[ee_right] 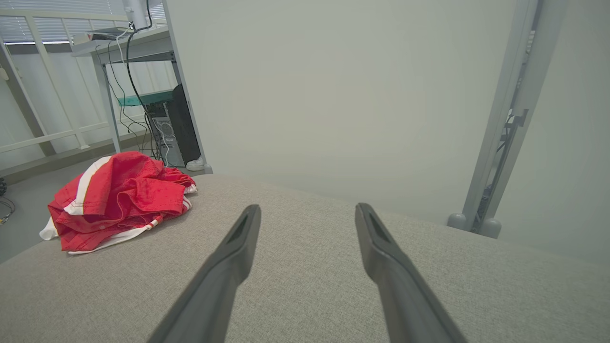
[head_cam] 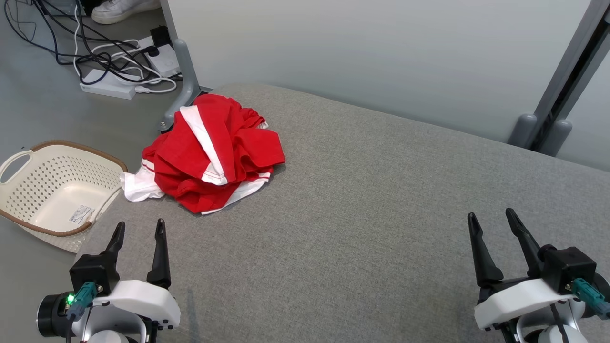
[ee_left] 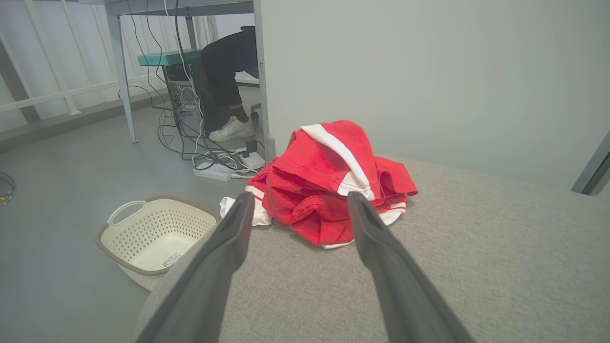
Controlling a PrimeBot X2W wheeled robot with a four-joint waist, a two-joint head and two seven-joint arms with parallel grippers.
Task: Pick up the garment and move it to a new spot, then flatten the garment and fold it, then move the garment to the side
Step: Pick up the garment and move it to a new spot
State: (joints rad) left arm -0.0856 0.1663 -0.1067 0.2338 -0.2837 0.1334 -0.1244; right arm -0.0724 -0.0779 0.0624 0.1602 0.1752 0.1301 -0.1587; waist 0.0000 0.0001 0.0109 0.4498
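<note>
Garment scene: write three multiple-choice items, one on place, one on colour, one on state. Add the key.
1. Where does the garment lie?
A. on a chair
B. on the grey surface, near its far left corner
C. between the right jaws

2. What colours is it?
A. blue and white
B. red and white
C. all black

3. The left gripper is:
A. open, holding nothing
B. shut on the garment
C. shut on a cable

Key: B, it sits crumpled on the grey cloth top; B, red cloth with white stripes; A, its jaws stand apart, short of the cloth.

garment [head_cam: 209,152] crumpled at far left; left tool [head_cam: 141,222] parted; right tool [head_cam: 491,213] parted
</note>
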